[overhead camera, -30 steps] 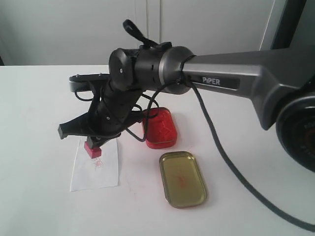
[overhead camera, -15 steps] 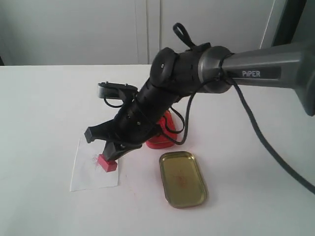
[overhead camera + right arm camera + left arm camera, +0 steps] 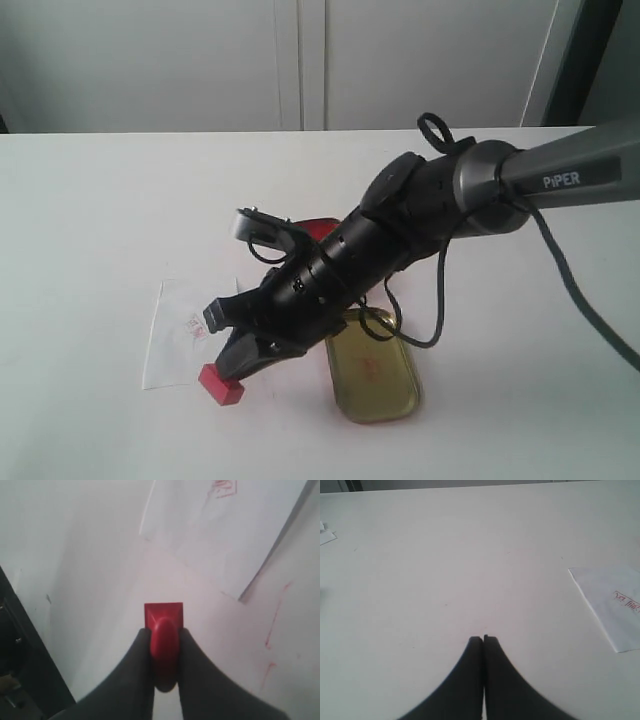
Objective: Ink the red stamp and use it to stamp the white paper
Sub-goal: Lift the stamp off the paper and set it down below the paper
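The red stamp point(image 3: 221, 384) is pinched by its knob in my right gripper point(image 3: 236, 368), just off the near right corner of the white paper point(image 3: 178, 340), low over the table. In the right wrist view the stamp point(image 3: 164, 617) shows its square base between the shut-on gripper point(image 3: 164, 636), with the paper point(image 3: 235, 530) beyond it. A red imprint point(image 3: 195, 324) marks the paper. My left gripper point(image 3: 483, 639) is shut and empty over bare table, with the paper point(image 3: 612, 602) off to one side.
The red ink tin point(image 3: 316, 229) is mostly hidden behind the right arm. The gold tin lid point(image 3: 380, 388) lies open-side up in front of it, partly under the arm. A black cable point(image 3: 590, 320) hangs from the arm on the right.
My right gripper has carried the stamp off the paper toward the front and right, while the arm swung lower. A red imprint now shows uncovered on the paper.
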